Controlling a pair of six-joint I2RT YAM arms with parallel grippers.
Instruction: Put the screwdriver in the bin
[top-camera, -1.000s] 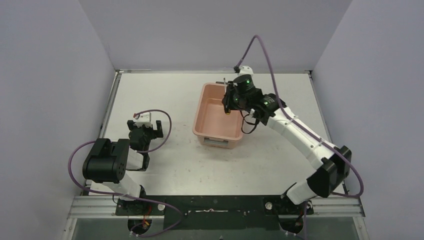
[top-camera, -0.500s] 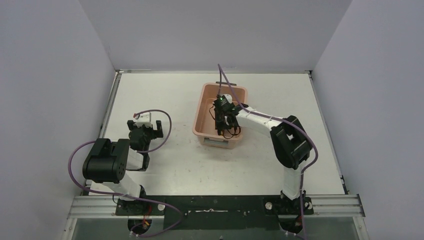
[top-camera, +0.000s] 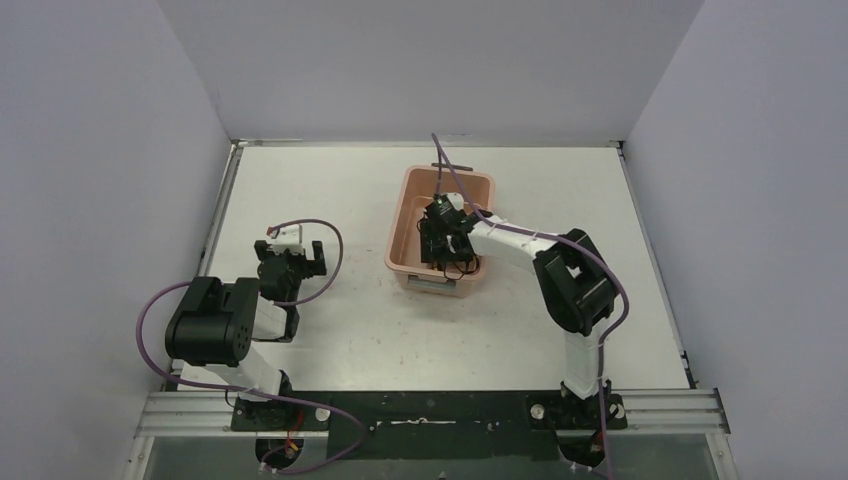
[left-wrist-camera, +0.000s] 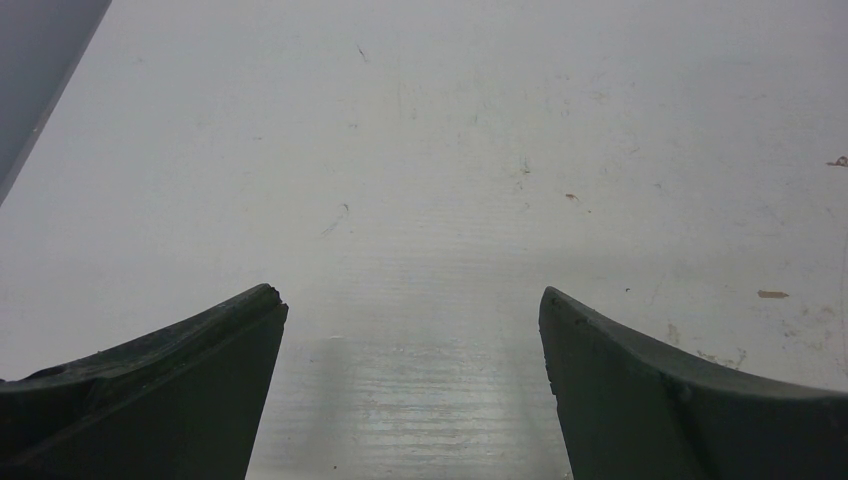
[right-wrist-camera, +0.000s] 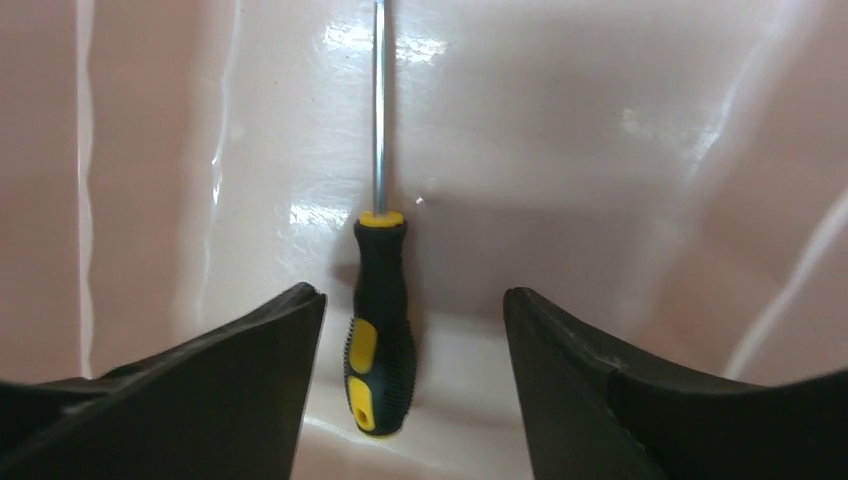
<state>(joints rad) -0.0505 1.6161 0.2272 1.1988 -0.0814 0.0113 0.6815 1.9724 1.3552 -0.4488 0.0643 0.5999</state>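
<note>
Pale grey walls (top-camera: 90, 150) close off a white, lightly scuffed tabletop (top-camera: 320, 180) on three sides. Near its middle, toward the far side, stands the salmon-pink bin (top-camera: 396, 230), one short end turned to the arms, with a dark grey grip (top-camera: 432, 286) on that near end.

The right arm (top-camera: 520, 245) bends at a raised elbow and reaches down into the bin. The right hand (right-wrist-camera: 412, 295) sits inside the bin walls, low over the floor. Its two dark fingers (right-wrist-camera: 250, 380) are spread wide and clasp nothing.

The screwdriver (right-wrist-camera: 380, 230) lies flat on the glossy pink floor of the bin, in the gap between those fingers. Its black and yellow handle (right-wrist-camera: 378, 340) is at the hand's end. It lies just beside the finger on the left of the wrist view and well clear of the other finger. It does not brush the nearer finger, since a thin strip of pink floor shows there. The thin metal shaft (right-wrist-camera: 378, 110) runs straight away from the hand, past the fingertips, and leaves the top of the wrist view.

The left hand (left-wrist-camera: 410, 295) is well apart from the bin, off to the left, over tabletop marked with faint scratches and specks. Its fingers are parted too, with only tabletop showing between them. A purple cable (top-camera: 445, 170) arcs from the right arm over the bin's far rim.
</note>
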